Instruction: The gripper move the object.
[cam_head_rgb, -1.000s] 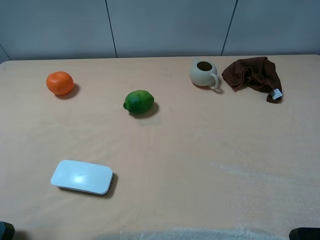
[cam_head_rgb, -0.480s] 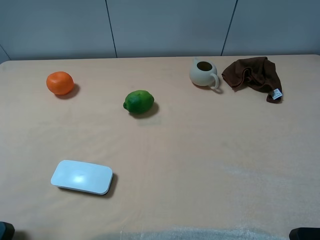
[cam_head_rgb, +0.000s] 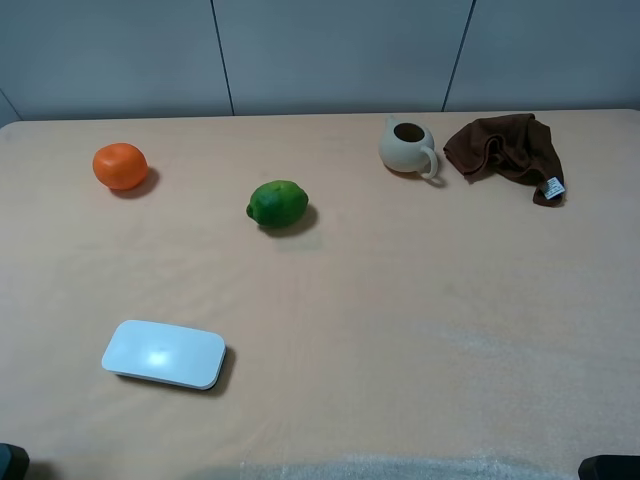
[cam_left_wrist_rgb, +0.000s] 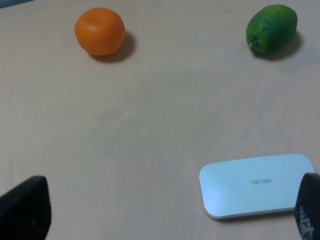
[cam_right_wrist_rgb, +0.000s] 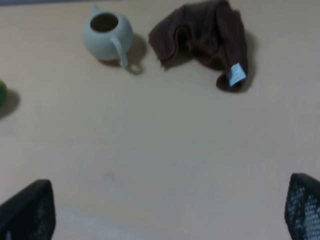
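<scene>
Tabletop (cam_head_rgb: 400, 320) of pale peach-coloured smooth material fills nearly all of the high view, backed by a grey panelled wall (cam_head_rgb: 330, 50). A crumpled dark brown cloth with a small white label (cam_head_rgb: 505, 150) lies at the far right, just beside a cream ceramic teapot with an open top and a looped handle (cam_head_rgb: 407, 146); the two are close but apart. A flat white rounded-rectangle plastic case (cam_head_rgb: 163, 354) rests at the near left, well apart from everything else. A green lime (cam_head_rgb: 277, 203) sits near the middle of the far half, and a round orange fruit (cam_head_rgb: 120, 166) sits at the far left, with bare surface between them. Nothing lies on or against any of these things, and each casts its own small shadow.

The left pincer (cam_left_wrist_rgb: 160, 210) hangs above the near left area, its two dark fingertips spread wide at the edges of its wrist view, released and empty, one tip overlapping the corner of the white case in that view. The right pincer (cam_right_wrist_rgb: 165, 212) is likewise spread wide and empty, with open surface between its tips and the teapot and cloth beyond.
</scene>
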